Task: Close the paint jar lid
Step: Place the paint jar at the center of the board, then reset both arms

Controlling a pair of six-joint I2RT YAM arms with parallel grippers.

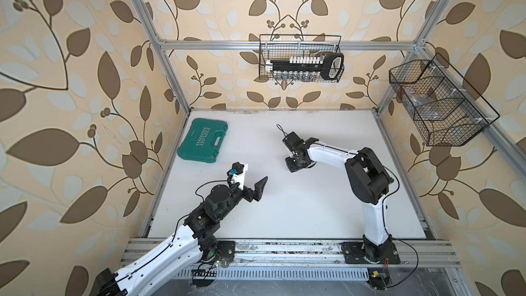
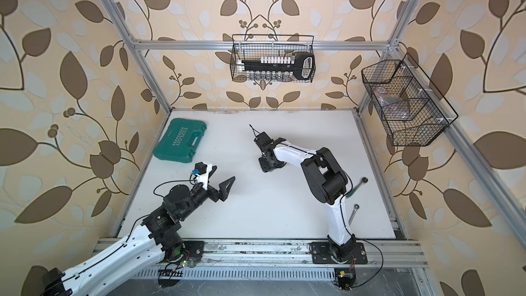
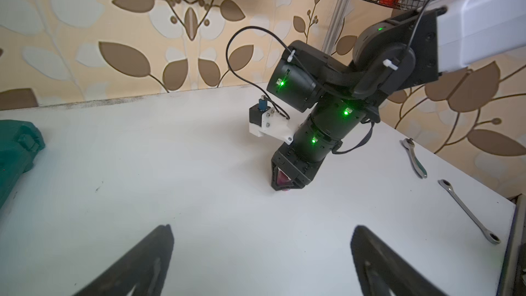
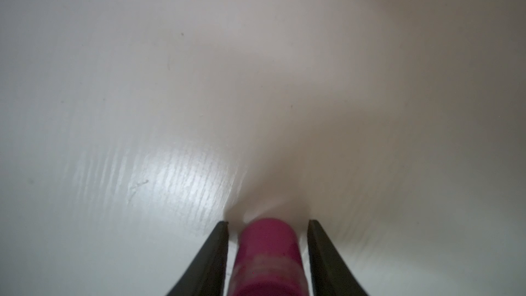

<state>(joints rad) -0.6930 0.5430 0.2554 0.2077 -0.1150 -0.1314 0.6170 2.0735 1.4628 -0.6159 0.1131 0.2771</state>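
Observation:
The paint jar (image 4: 267, 257), a small magenta cylinder, stands on the white table between the fingers of my right gripper (image 4: 268, 222). The fingers (image 4: 219, 252) are open, with a narrow gap on each side of the jar. In the left wrist view a patch of the magenta paint jar (image 3: 283, 180) shows through the right finger's frame. In both top views the right gripper (image 1: 296, 163) (image 2: 269, 165) points straight down and hides the jar. Blur keeps me from telling the lid from the jar body. My left gripper (image 3: 263, 229) (image 1: 254, 176) is wide open and empty, off to the jar's left.
A green tool case (image 1: 203, 143) lies at the table's back left. Two wrenches (image 2: 357, 185) (image 2: 353, 212) lie near the right edge, behind the right arm. Wire baskets hang on the back wall (image 1: 301, 58) and the right wall (image 1: 438, 103).

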